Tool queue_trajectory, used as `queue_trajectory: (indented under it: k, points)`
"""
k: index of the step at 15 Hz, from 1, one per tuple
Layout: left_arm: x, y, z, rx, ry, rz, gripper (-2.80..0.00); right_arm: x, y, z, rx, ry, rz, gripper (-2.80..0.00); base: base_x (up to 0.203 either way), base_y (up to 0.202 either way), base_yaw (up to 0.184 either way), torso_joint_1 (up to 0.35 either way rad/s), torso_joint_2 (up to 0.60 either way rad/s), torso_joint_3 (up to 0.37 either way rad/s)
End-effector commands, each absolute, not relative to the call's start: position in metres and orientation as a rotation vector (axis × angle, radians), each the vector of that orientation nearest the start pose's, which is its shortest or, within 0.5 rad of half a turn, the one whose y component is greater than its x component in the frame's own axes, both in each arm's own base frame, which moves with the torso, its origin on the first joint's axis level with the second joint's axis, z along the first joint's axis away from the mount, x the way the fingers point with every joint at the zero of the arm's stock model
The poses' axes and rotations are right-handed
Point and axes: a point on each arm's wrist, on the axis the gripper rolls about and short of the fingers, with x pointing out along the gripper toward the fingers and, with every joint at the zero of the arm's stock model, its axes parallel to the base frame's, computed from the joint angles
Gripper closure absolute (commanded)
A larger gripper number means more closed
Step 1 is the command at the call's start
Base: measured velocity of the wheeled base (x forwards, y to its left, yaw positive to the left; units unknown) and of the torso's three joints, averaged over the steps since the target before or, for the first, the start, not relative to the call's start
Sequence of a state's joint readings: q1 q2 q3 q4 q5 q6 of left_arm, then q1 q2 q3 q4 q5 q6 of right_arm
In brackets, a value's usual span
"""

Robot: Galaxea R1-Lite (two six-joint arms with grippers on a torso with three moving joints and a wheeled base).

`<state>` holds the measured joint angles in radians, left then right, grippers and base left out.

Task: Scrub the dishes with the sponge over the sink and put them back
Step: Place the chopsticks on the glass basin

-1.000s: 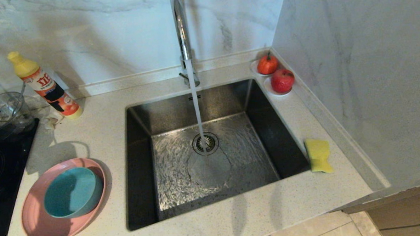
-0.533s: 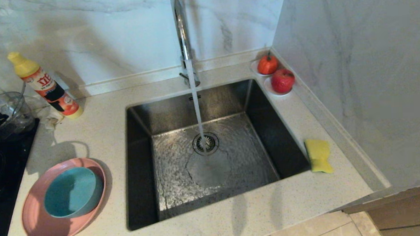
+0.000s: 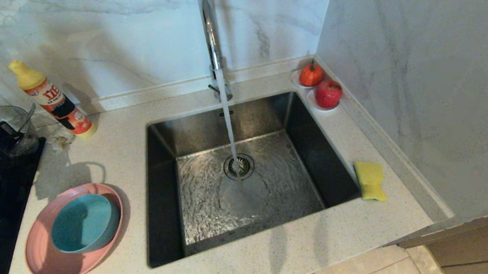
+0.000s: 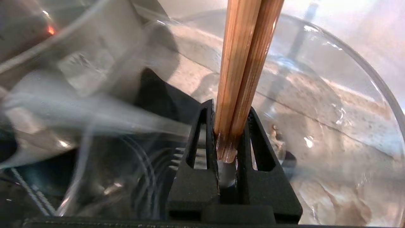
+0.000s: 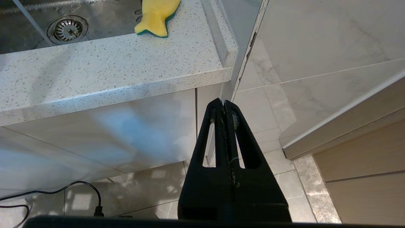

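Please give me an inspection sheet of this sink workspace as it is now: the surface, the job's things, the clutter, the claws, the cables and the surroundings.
Surface: speckled countertop around the sink; water runs from the tap onto the drain strainer.
Job's things: teal bowl sits in the pink plate, left of the sink; sponge lies at the sink's right edge.
Clutter: detergent bottle, glass bowl, two red fruits on small dishes in the back corner.
Claws: left claw shut on wooden chopsticks, over the glass bowl; right claw shut, empty, parked below the counter edge.
Cables: black cable on the floor.
Surroundings: marble wall, tiled floor.
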<state>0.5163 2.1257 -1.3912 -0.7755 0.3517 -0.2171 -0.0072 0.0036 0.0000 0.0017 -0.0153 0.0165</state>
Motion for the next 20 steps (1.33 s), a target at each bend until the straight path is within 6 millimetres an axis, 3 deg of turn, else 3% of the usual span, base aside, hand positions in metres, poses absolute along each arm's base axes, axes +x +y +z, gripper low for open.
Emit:
queue_trajectory:
  k: [1, 12, 20]
  points:
    - [0.382, 0.224, 0.200, -0.210, -0.150, 0.857, 0.00, -0.022, 0.000, 0.075, 0.017, 0.006, -0.023, 0.00, 0.000, 0.000, 0.000, 0.000, 0.00, 0.000]
    - [0.384, 0.233, 0.227, -0.234, -0.192, 0.847, 0.00, -0.022, 0.000, 0.075, 0.017, 0.006, -0.023, 0.00, 0.000, 0.000, 0.000, 0.000, 0.00, 0.000]
    - [0.391, 0.235, 0.225, -0.286, -0.158, 0.806, 0.00, -0.023, 0.000, 0.075, 0.017, 0.004, -0.023, 0.00, 0.000, 0.000, 0.000, 0.000, 0.00, 0.000]
